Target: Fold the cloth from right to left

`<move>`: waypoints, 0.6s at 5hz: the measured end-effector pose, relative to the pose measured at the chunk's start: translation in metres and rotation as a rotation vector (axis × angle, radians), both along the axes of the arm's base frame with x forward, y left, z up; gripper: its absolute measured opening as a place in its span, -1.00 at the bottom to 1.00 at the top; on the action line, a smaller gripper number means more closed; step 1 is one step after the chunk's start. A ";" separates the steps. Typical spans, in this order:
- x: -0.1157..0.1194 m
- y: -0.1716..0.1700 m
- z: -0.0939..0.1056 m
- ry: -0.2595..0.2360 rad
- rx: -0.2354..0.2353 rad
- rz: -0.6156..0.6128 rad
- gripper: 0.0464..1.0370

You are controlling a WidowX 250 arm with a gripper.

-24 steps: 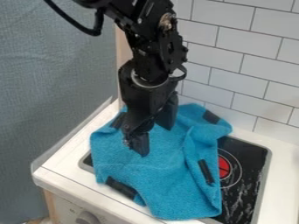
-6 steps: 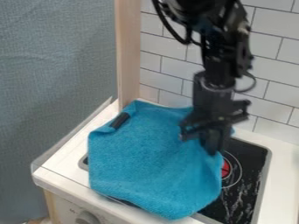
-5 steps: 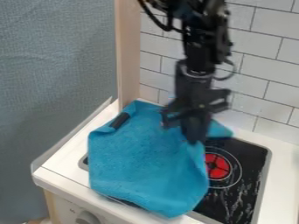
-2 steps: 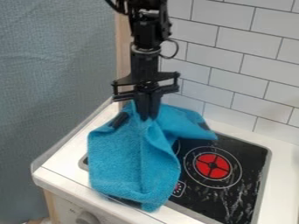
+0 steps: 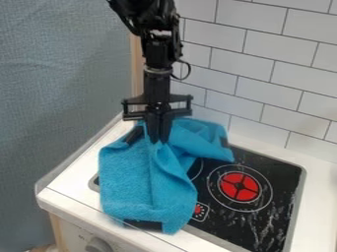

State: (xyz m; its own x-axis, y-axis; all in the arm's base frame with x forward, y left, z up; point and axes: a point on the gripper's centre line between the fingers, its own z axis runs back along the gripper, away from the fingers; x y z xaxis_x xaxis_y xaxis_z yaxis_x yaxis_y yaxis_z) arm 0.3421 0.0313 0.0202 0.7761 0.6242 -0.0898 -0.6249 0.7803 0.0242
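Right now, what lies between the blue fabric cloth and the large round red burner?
In the camera view, a strip of black stovetop crossed by thin white ring lines.

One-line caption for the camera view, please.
Black two-finger gripper pinching a bunched blue terry cloth over a black glass cooktop with red burner markings.
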 end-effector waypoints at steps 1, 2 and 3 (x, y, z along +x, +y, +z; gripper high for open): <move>0.001 0.007 -0.008 0.025 0.022 -0.035 -0.97; -0.003 0.018 -0.015 0.047 0.031 -0.005 -0.91; -0.003 0.019 -0.015 0.050 0.041 0.026 -0.57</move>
State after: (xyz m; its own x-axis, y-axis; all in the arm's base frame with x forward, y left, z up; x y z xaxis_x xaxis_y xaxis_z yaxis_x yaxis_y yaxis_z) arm 0.3386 0.0506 0.0048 0.7548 0.6480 -0.1021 -0.6421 0.7616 0.0872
